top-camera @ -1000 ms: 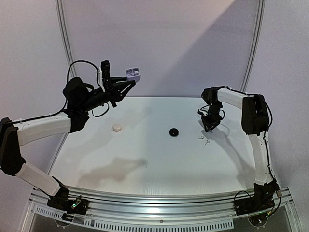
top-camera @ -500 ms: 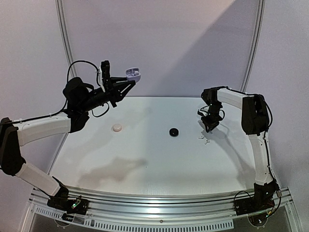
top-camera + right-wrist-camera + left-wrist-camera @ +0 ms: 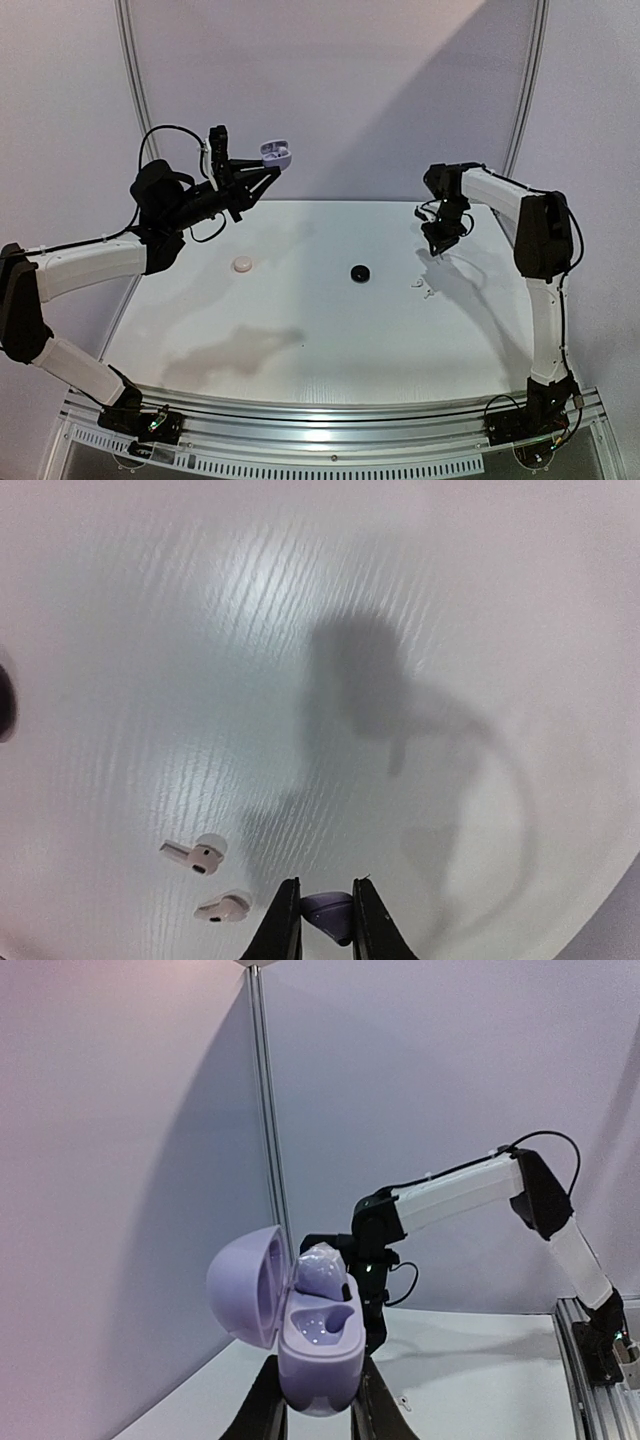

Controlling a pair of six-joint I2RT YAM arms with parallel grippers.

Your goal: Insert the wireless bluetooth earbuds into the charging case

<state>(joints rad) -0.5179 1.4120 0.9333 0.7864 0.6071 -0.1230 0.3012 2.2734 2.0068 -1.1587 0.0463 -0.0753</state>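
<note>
My left gripper [image 3: 318, 1405] is shut on the base of a lavender charging case [image 3: 318, 1350] and holds it high above the table's back left [image 3: 275, 152]. Its lid stands open. One lavender earbud [image 3: 320, 1270] sits in the far slot, and the near slot is empty. Over the table's right side, my right gripper [image 3: 326, 898] is shut on a second lavender earbud [image 3: 332, 918], lifted off the surface [image 3: 438, 245]. Two white earbuds [image 3: 196, 855] [image 3: 224, 908] lie on the table below and left of it.
A small black round case [image 3: 359, 272] sits mid-table, and a cream round case [image 3: 242, 264] lies to its left. The white earbuds [image 3: 422, 287] lie right of the black case. The table's edge [image 3: 600, 900] runs past the right gripper.
The right gripper has closed on the lavender earbud and risen from the table, shifting slightly right and back. The left arm and case have not moved.
</note>
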